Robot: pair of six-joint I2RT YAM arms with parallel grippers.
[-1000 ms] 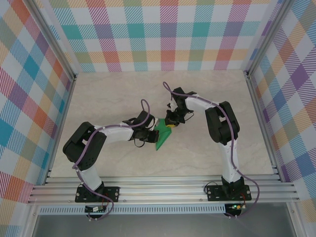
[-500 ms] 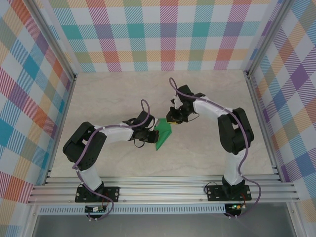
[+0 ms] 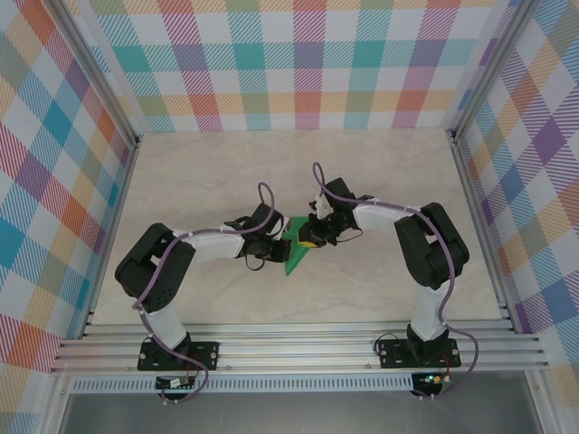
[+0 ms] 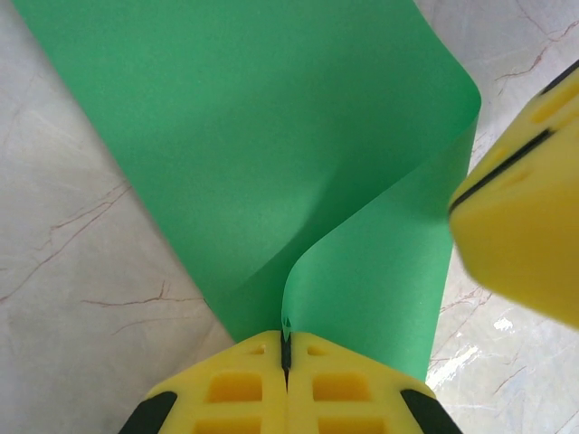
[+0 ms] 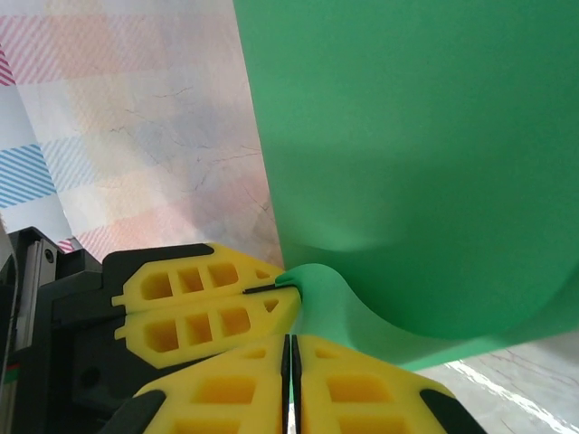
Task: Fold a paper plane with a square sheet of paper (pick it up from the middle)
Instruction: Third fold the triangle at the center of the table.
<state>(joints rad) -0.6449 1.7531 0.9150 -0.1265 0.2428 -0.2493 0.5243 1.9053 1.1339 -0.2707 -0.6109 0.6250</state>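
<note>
The paper [image 3: 294, 253], bent into a loose curl, sits near the middle of the surface [image 3: 199, 172], one edge pinched in the closed left gripper [image 4: 286, 348], the right gripper [image 5: 290, 348] just beside it, jaws pressed together.

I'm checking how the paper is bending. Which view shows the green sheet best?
The left wrist view: the green sheet lies broad across it, with one edge curling up into the shut left hand. The right wrist view shows a curled part of it close up, and the top external view shows a small green wedge.
</note>
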